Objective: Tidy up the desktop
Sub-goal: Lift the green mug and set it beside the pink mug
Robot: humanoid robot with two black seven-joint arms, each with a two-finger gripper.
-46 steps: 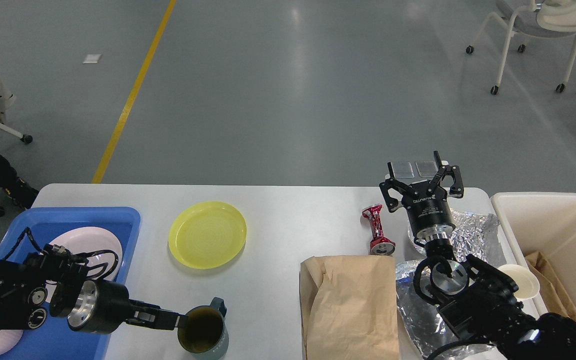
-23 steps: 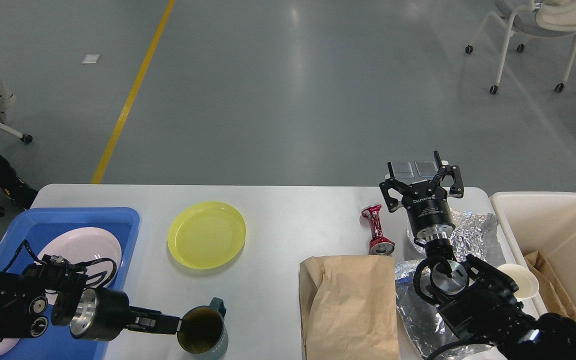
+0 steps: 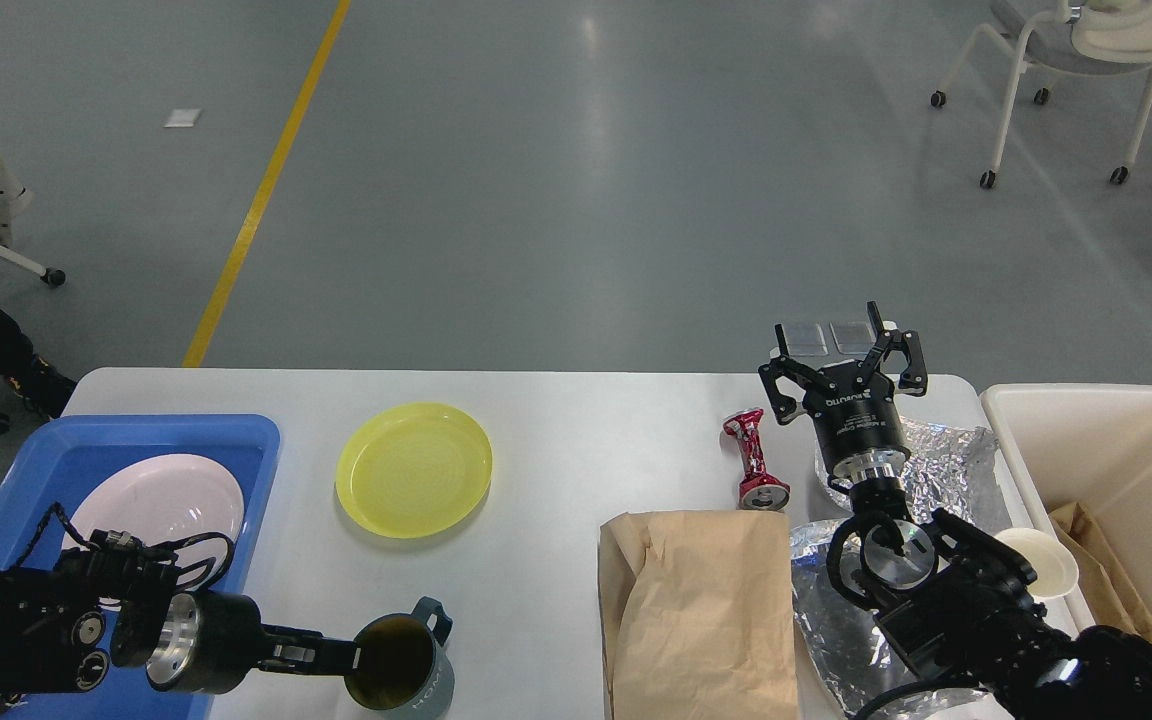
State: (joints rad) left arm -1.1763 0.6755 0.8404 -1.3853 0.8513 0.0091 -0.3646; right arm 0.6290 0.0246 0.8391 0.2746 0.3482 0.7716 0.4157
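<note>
The white-grey desktop (image 3: 576, 420) spans the lower half of the head view. My left gripper (image 3: 341, 657) at the near left edge is shut on the rim of a grey-green mug (image 3: 398, 666), which is tilted. My right gripper (image 3: 841, 345) is open and empty, raised above the desktop's far right edge, just right of a crushed red can (image 3: 756, 460). A yellow plate (image 3: 414, 468) lies left of centre. A brown paper bag (image 3: 701, 610) lies at the near middle, with crumpled foil (image 3: 936, 465) under my right arm.
A blue tray (image 3: 236, 440) at the left holds a white plate (image 3: 161, 497). A cream bin (image 3: 1116, 470) at the right holds brown paper, with a white cup (image 3: 1041, 560) beside it. A wheeled chair (image 3: 1066, 60) stands on the floor far right.
My left gripper has drawn the mug down and to the left, and the mug has tilted. The right arm has not moved.
</note>
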